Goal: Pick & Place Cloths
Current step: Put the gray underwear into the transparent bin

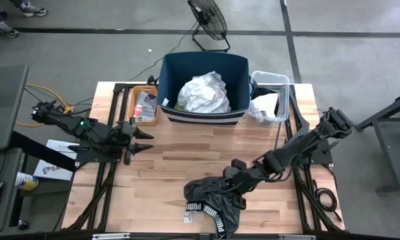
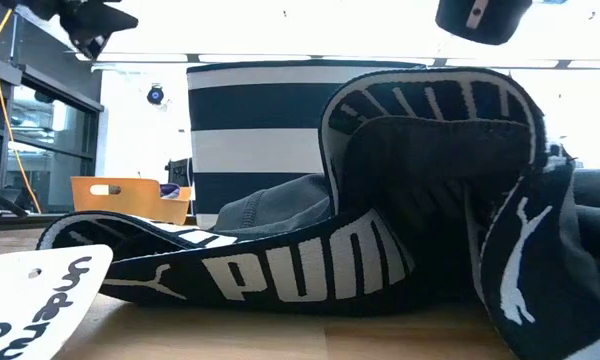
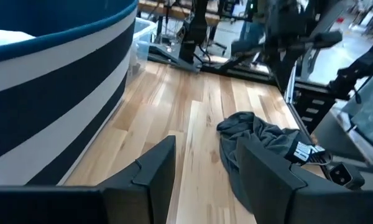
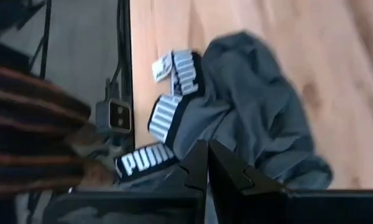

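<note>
Just below the right end effector [image 1: 235,168], closed with nothing visibly pinched, the shorts [image 1: 213,199] lay crumpled on the surface [image 1: 167,160]. Picking looked underway; next it would need opening and a real grasp. The left end effector [image 1: 144,140] hovered half-open, empty.

One shorts [image 1: 213,197], two bins [image 1: 203,80]

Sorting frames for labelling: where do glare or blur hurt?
Low view: bright backlight washes out the room behind the navy bin, and the dark grey shorts fill the frame. Right wrist view: soft, the shorts blurred. High view: evenly lit.
</note>
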